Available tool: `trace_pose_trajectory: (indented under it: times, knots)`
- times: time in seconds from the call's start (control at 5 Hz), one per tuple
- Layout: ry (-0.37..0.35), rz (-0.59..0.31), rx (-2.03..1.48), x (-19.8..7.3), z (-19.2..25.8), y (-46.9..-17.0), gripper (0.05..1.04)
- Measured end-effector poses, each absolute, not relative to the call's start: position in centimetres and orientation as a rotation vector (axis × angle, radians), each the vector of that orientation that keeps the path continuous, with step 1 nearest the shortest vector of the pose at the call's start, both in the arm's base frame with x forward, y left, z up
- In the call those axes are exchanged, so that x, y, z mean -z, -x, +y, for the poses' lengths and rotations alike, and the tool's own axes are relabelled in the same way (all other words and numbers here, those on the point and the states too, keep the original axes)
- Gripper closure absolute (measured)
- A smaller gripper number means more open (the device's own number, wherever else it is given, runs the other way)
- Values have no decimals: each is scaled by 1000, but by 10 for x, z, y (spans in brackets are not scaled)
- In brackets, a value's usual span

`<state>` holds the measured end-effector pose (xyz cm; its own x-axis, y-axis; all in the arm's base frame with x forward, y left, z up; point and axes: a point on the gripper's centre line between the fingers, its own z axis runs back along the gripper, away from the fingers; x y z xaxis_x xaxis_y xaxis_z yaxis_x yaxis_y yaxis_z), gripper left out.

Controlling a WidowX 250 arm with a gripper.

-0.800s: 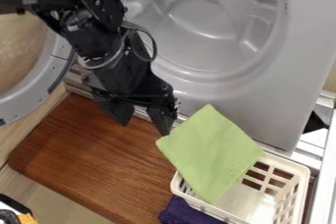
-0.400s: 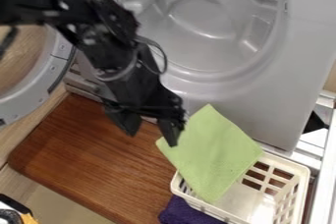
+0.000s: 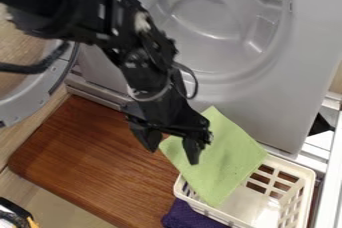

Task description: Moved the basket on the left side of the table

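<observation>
The black gripper (image 3: 172, 156) hangs over the middle of the view, its two fingers spread apart with nothing between them. One finger overlaps the left part of a green cloth (image 3: 220, 159). That cloth drapes over the left side of the white basket (image 3: 304, 192), which stands at the lower right of the brown wooden table (image 3: 100, 157). The basket's gridded right wall and part of its inside show. The gripper is up and to the left of the basket, apart from it.
A dark purple cloth (image 3: 190, 217) lies at the basket's lower left. Behind the table stands a grey washer-like front (image 3: 267, 97) with a round opening, its open door (image 3: 33, 94) at the left. A white rail (image 3: 332, 172) runs along the right.
The arm and its open gripper have moved right and down in the view, toward the green cloth. The basket and both cloths have stayed in place.
</observation>
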<state>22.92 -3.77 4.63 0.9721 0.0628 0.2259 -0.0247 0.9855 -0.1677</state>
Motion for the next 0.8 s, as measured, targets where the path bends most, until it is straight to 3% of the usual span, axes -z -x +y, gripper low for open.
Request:
trace_pose_trajectory:
  times: [0.6,0.8]
  knots:
    - [115,-101,-112,-3,-35,-220,83]
    - [86,-92,-114,2,-37,-232,83]
